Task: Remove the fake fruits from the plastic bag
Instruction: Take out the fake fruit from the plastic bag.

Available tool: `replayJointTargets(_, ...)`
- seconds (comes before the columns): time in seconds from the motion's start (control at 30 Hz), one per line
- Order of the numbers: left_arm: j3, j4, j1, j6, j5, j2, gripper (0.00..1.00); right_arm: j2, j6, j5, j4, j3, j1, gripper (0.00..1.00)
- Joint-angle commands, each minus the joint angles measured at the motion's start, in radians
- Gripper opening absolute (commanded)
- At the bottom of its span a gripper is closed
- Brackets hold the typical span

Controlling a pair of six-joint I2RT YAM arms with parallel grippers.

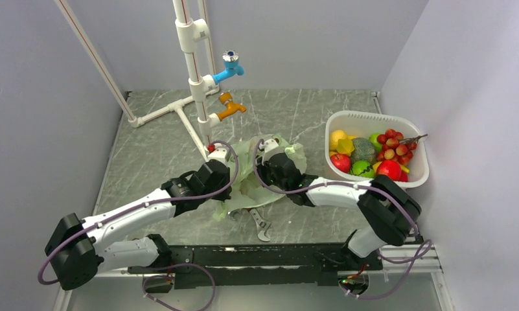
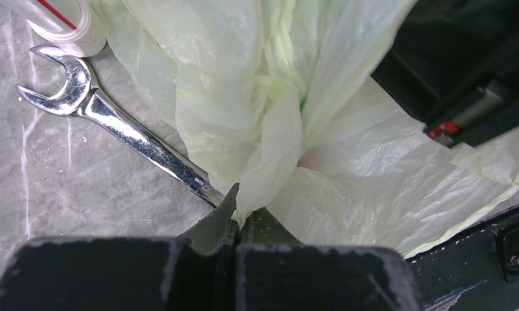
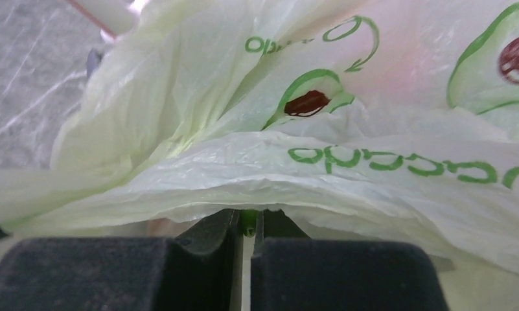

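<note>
Pale green film of the plastic bag [image 1: 245, 170] bunches straight ahead of both tools, heaped between them near the middle of the bench [image 1: 146, 149]. The left tool [image 2: 239, 223] is clenched on a twisted fold of the bag, which rises from its tips and spreads ahead and to its right. The right tool [image 3: 247, 223] is pinched nearly closed on a thin green part of a fake fruit inside the bag, with green printed lettering and avocado marks just ahead of its tips. A faint pink patch shows through the film ahead of the left tool; what it is cannot be told. A chrome wrench [image 2: 124, 129] lies flat on the bench to the left of the left tool, its shaft running under the bag's edge and its open end pointing away. The bench is grey marbled stone with pale veins. A white pipe stand [image 1: 195, 78] with a blue tap [image 1: 230, 65] and an orange tap [image 1: 229, 107] rises just beyond the left tool. Well off to the right of the right tool, a white tub [image 1: 373, 116] holds fake fruits [image 1: 373, 159] close against the right wall. Plain grey walls close the bench on three sides, and bare stone lies to the left of the left tool and beyond the bag.
</note>
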Motion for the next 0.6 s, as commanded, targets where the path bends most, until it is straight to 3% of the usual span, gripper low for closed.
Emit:
replayJointTargets(0.0, 0.039, 0.008, -0.001, 0.012, -0.023, -0.013, 0.0, -0.107, 0.068, -0.098, -0.035, -0.087, 0.002, 0.0)
replayJointTargets(0.3, 0.04, 0.036, 0.0, 0.02, -0.028, 0.004, 0.0, -0.34, 0.099, -0.196, -0.071, -0.211, 0.013, 0.0)
replayJointTargets(0.57, 0.03, 0.064, 0.0, 0.009, -0.004, 0.04, 0.0, -0.504, 0.104, -0.174, -0.12, -0.171, 0.016, 0.0)
